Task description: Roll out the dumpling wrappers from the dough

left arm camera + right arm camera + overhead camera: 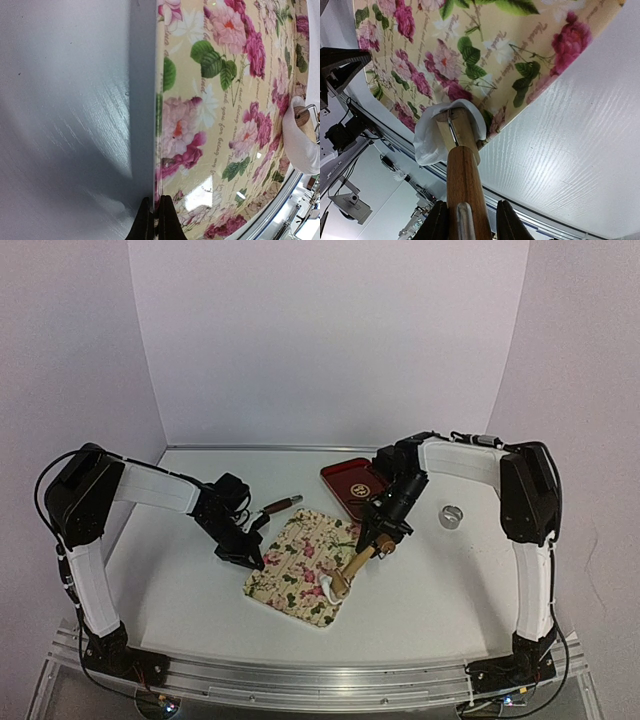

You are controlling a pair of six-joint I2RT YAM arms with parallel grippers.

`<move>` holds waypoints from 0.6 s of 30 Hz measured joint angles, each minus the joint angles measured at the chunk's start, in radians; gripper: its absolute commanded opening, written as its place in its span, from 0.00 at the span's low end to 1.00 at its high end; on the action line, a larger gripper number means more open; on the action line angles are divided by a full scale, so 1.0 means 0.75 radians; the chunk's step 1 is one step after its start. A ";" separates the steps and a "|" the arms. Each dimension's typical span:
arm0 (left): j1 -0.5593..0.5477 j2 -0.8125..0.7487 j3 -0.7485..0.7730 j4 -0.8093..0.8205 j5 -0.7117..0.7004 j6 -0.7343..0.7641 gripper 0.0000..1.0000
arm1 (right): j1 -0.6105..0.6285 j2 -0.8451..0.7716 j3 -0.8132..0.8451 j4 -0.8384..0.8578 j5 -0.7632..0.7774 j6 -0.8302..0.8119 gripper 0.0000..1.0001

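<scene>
Dough [322, 591] is clinging to rolling pin [358, 562], lower centre of top view; right gripper [472, 220] is clamping pin handle, left gripper [156, 220] is sitting closed at mat [210, 125] edge; flattening not yet done

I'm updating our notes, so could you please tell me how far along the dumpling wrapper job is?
Done: no flat wrapper shows on the mat or red tray. In hand: the left gripper pinches the mat's edge while the right gripper holds the rolling pin, a lump of dough clinging around its head. Left: rolling it flat and cutting; the metal ring sits apart.
</scene>
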 measured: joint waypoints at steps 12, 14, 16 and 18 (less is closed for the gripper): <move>0.005 0.019 0.027 -0.026 0.013 0.002 0.00 | 0.014 -0.004 0.019 -0.022 0.035 0.056 0.00; 0.006 0.019 0.027 -0.027 0.014 0.002 0.00 | 0.036 0.003 0.028 -0.019 0.053 0.074 0.00; 0.009 0.019 0.027 -0.027 0.014 0.004 0.00 | 0.060 0.004 0.038 -0.019 0.073 0.093 0.00; 0.012 0.019 0.030 -0.034 0.015 0.006 0.00 | 0.092 0.009 0.050 -0.013 0.095 0.117 0.00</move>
